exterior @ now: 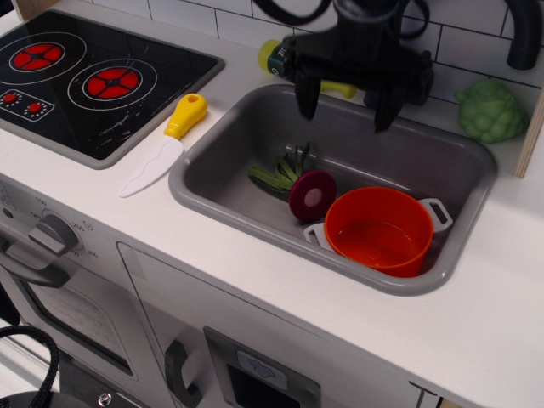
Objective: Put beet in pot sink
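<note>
My gripper (346, 106) hangs over the back part of the sink (246, 140), its two black fingers (305, 95) spread wide apart and holding nothing. Below and in front of it I see the beet (312, 195) lying on the basin floor, bulb touching the left side of the orange pot (379, 231), green leaves trailing back and left toward the drain. The pot sits against the front right corner, one white handle close to the right wall. I have open grey floor across the back and left of the basin. On the counter, a yellow-handled knife (163, 144) lies just beside the sink's left rim, the stove (93, 81) farther left, a pale green vegetable (490, 110) behind the right corner.
</note>
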Action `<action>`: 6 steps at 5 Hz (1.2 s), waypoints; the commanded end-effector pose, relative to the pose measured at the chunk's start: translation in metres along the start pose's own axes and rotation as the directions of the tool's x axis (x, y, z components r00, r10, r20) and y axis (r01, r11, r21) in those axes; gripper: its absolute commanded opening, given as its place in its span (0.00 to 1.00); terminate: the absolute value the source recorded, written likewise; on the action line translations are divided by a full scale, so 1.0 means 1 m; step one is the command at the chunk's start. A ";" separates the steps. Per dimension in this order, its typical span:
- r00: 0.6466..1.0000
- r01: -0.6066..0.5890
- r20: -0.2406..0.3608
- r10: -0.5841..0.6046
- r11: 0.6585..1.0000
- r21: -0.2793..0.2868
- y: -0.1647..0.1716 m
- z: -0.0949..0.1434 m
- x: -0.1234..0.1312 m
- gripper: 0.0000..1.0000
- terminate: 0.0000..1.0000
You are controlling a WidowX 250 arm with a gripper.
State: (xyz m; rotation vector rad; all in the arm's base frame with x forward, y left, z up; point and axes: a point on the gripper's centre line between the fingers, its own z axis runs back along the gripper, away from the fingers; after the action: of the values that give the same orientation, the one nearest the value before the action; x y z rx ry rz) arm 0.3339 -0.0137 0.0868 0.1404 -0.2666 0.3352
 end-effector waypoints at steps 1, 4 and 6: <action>0.976 -0.214 0.035 0.213 0.977 0.011 0.037 -0.015 0.027 1.00 0.00; 0.955 -0.293 -0.052 0.291 0.956 -0.027 0.057 -0.052 0.033 1.00 0.00; 0.906 -0.412 -0.103 0.410 0.911 0.005 0.053 -0.077 0.026 1.00 0.00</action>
State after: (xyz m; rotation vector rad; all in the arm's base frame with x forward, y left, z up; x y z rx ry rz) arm 0.3489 0.0558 0.0095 0.0587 -0.1388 0.7633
